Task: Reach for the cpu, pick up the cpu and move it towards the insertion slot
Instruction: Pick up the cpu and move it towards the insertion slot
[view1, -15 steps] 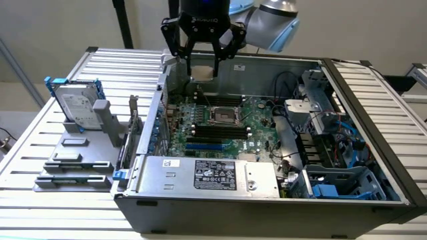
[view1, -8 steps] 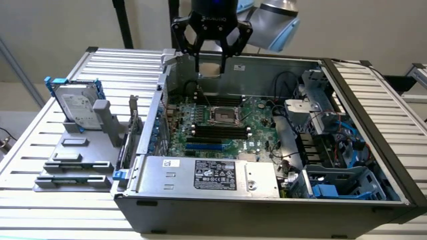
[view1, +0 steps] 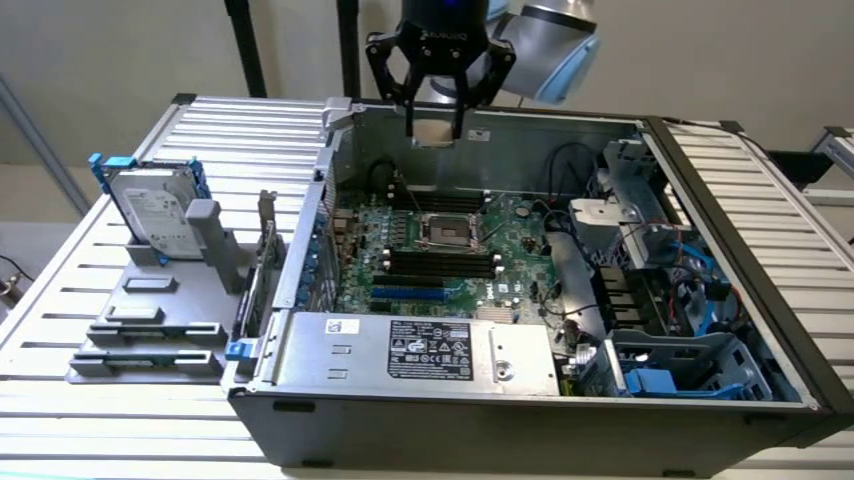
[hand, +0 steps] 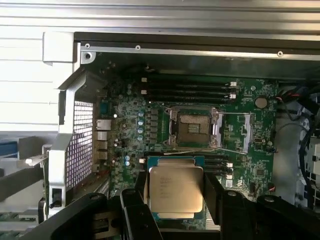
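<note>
Black gripper (view1: 438, 128) fingers (hand: 216, 197) grasp the small square silver-topped cpu (hand: 176, 189), suspended above the open grey computer case (view1: 534, 400); the silver-framed, dark-centred insertion slot (view1: 450, 231) lies at 6 o'clock below it.

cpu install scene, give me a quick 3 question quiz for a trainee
1. True or false: the tool is shut on the cpu.
2. Where is the insertion slot relative to the held cpu in the exterior view?
A. below it, on the motherboard
B. outside the case
C. on the hard drive
3. Fill in: the hard drive stands in a grey holder, toward the exterior view's ____ of the case.

Key: 1 true; 2 A; 3 left
</note>
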